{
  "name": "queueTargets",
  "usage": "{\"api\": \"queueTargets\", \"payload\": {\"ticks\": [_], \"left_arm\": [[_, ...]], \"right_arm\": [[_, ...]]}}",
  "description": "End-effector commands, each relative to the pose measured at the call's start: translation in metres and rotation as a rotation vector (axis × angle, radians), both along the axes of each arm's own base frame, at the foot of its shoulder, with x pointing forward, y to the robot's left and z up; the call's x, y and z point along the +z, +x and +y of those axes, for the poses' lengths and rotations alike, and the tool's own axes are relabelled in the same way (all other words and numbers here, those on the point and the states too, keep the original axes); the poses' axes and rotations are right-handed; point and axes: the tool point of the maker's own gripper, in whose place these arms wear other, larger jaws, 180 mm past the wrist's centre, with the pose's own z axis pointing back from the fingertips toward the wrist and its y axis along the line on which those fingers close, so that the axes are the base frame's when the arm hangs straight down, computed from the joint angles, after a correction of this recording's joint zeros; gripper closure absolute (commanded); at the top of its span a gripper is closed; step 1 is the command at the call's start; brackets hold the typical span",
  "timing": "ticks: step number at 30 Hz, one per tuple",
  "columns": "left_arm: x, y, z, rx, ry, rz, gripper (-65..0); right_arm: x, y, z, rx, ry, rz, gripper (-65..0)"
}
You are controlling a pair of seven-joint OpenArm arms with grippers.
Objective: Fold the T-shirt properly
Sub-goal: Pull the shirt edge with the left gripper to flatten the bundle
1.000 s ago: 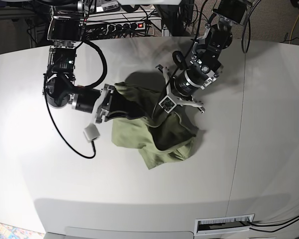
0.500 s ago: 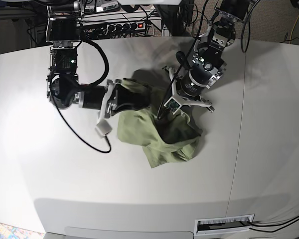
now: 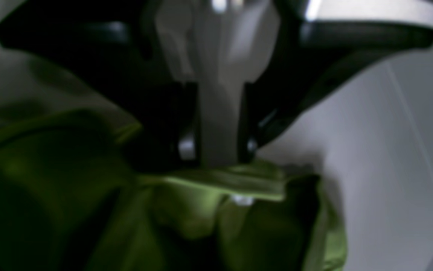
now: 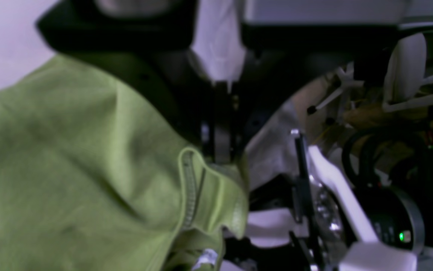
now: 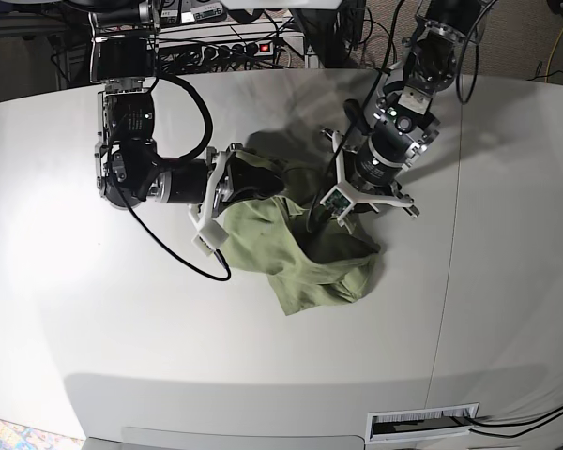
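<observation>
Two grippers were both at the cloth's edge. R gripper (image 4: 220, 150), on the base view's left, was clenched on a hemmed edge of the T-shirt (image 5: 305, 248), stitched seam bunched right under its jaws. L gripper (image 5: 321, 208), on the base view's right, sat tip-down at the folds; its jaws were part open, not gripping. A green fold lay just below its tip.

Shirt itself was a crumpled heap near mid-table (image 5: 94, 309), partly lifted toward the R arm, rest slumped on the surface, nowhere near flat.

Risks, as I judged it: thin knit could slip out of the R pinch if pulled hard, or layers get grabbed together & drag the whole heap instead of spreading it. Arms were v. close to each other, so a clash looked possible.

Around: black cable (image 5: 192, 262) looping from the R arm across the table, just beside the shirt, could snag. Power strip & wires (image 5: 249, 47) behind the table, well apart.
</observation>
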Motion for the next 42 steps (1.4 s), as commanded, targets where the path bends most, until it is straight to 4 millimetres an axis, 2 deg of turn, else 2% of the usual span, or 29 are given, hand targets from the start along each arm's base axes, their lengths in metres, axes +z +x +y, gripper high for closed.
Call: {"api": "queueTargets", "payload": {"ticks": [1, 7, 10, 13, 19, 21, 32, 42], "left_arm": [[0.012, 0.008, 0.001, 0.005, -0.020, -0.041, -18.9], [0.005, -0.004, 0.001, -0.002, -0.086, 0.053, -18.9], [0.007, -0.010, -0.004, -0.001, -0.120, 0.093, -18.9], [0.015, -0.022, -0.014, -0.022, -0.170, 0.104, -18.9], [0.034, -0.060, -0.035, -0.093, -0.268, 0.116, -18.9], [0.041, -0.066, -0.040, -0.104, -0.304, 0.098, -18.9], [0.059, -0.048, -0.044, -0.098, -0.298, -0.066, -18.9], [0.063, -0.048, -0.049, -0.113, -0.317, -0.082, -20.1]], "right_arm": [[0.016, 0.010, 0.001, -0.007, 0.030, -0.050, 0.0], [0.010, 0.012, -0.002, -0.013, -0.013, -0.053, 0.0], [0.007, 0.023, -0.006, -0.061, -0.040, -0.092, 0.0], [0.008, 0.029, -0.008, -0.089, -0.044, -0.117, 0.0], [0.014, 0.035, -0.008, -0.092, -0.041, -0.138, 0.0], [0.016, 0.037, -0.008, -0.092, -0.040, -0.142, 0.0], [0.017, 0.034, -0.005, -0.081, -0.025, -0.133, 0.0], [0.018, 0.032, 0.007, -0.069, -0.002, -0.122, 0.0]]}}
